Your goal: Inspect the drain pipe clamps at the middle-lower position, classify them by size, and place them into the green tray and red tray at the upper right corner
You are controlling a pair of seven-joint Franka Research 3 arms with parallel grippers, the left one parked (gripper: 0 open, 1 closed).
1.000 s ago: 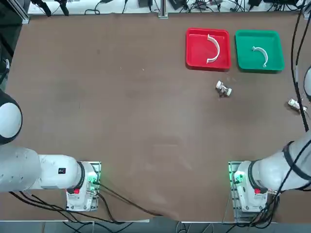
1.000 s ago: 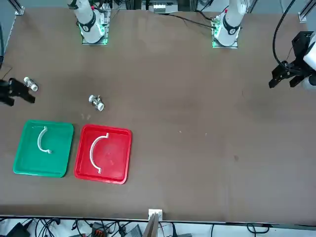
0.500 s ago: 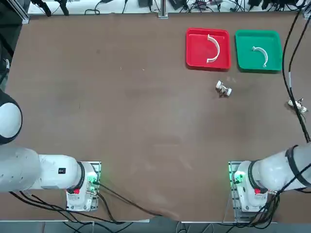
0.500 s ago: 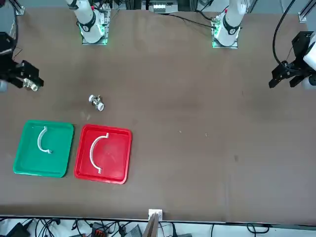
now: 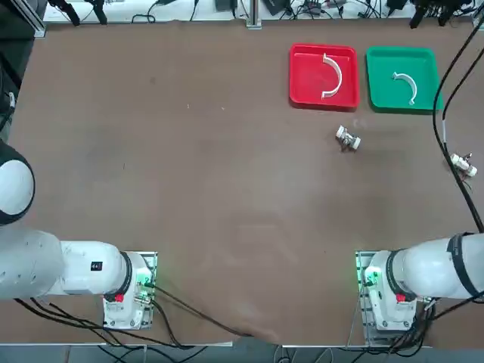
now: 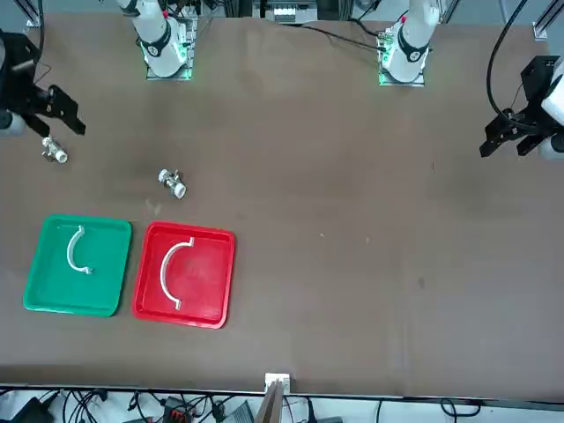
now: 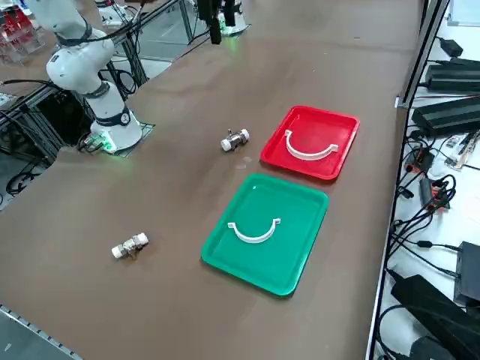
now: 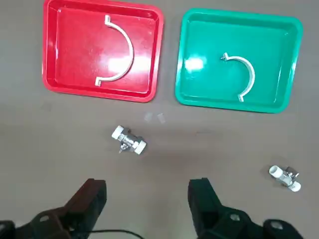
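Clamps are sorted: the larger drain pipe clamp (image 5: pixel 330 77) lies in the red tray (image 5: pixel 301 91), the smaller clamp (image 5: pixel 406 87) in the green tray (image 5: pixel 428 94), both at the top view's upper right. Right gripper (image 8: pixel 147 199) hangs spread wide and empty above bare table, two metal fittings (image 5: pixel 348 139) (image 5: pixel 462 164) lying nearby.

Two small metal fittings lie on the brown surface (image 5: pixel 189 189): one fitting (image 5: pixel 348 138) near the trays, the other fitting (image 5: pixel 461 162) well apart at the right edge.
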